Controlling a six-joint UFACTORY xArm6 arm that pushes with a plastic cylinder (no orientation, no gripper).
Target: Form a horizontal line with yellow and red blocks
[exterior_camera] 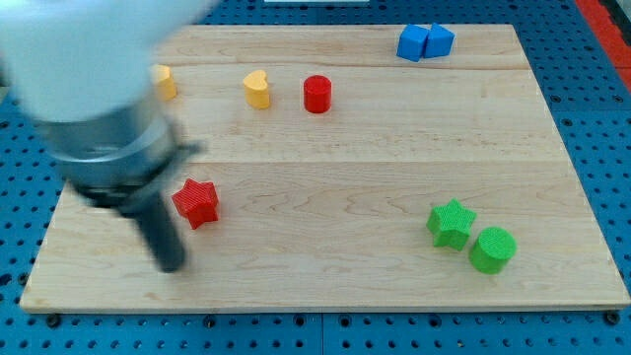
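My tip (pixel 172 264) rests on the wooden board (pixel 325 197) near the view's bottom left, just below and left of the red star (pixel 196 202), close to it but apart. A red cylinder (pixel 316 94) stands in the upper middle. A yellow heart-shaped block (pixel 257 89) stands just left of it. Another yellow block (pixel 165 82) sits further left, partly hidden by my arm, its shape unclear. The two yellow blocks and the red cylinder lie roughly in a row.
Two blue blocks (pixel 425 41) touch each other at the view's top right. A green star (pixel 451 223) and a green cylinder (pixel 491 248) sit together at the bottom right. My blurred arm body covers the upper left of the view.
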